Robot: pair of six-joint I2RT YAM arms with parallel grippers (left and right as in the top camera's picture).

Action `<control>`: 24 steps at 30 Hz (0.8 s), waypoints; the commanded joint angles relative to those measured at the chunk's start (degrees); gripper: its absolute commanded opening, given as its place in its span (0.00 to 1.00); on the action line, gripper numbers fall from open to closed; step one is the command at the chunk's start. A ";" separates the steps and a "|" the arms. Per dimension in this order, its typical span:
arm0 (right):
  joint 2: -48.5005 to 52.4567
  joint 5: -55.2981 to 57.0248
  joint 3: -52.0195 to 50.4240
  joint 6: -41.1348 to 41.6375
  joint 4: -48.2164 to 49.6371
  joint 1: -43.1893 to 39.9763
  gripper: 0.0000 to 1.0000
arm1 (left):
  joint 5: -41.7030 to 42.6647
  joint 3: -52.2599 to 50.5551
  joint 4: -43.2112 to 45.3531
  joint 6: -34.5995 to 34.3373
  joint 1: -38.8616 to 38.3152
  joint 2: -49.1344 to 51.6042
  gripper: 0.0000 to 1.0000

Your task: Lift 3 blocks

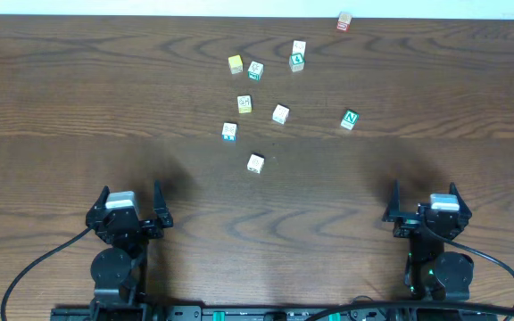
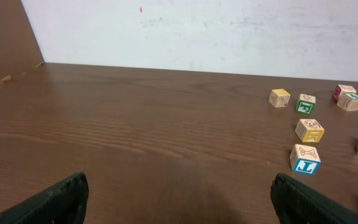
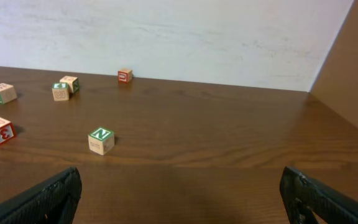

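Green-N block [image 1: 350, 119] apart, yellow-faced cube [image 1: 236, 63] leftward; reddish cube [image 1: 344, 22] at far edge

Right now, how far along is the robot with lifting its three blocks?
Done: nothing yet. The green N block and the other alphabet cubes all rest on the wooden table. In hand: nothing; the left gripper and right gripper are open and empty, near the front edge, apart from the cubes. Left: all three lifts.

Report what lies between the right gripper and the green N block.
Bare table only, from right gripper to green N block; overhead view shows it.
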 commanded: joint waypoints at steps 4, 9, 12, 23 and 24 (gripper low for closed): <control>-0.31 4.22 -0.20 -10.43 0.37 -0.72 0.99 | 0.13 -1.81 -0.55 0.37 -0.22 -0.55 0.94; -0.31 4.15 -0.20 -10.40 0.37 -0.72 0.99 | 0.13 -1.81 -0.55 0.37 -0.22 -0.48 0.94; -0.31 3.52 -0.20 -10.14 0.28 -0.72 0.99 | 0.13 -1.81 -0.57 0.37 -0.22 -0.44 0.94; -0.31 0.94 -0.20 -9.31 0.15 -0.72 0.99 | -0.74 -1.81 -0.50 1.07 -0.22 -0.44 0.94; -0.31 0.98 -0.20 -9.31 0.17 -0.72 0.99 | -3.23 -1.81 -0.15 3.58 -0.17 -0.44 0.94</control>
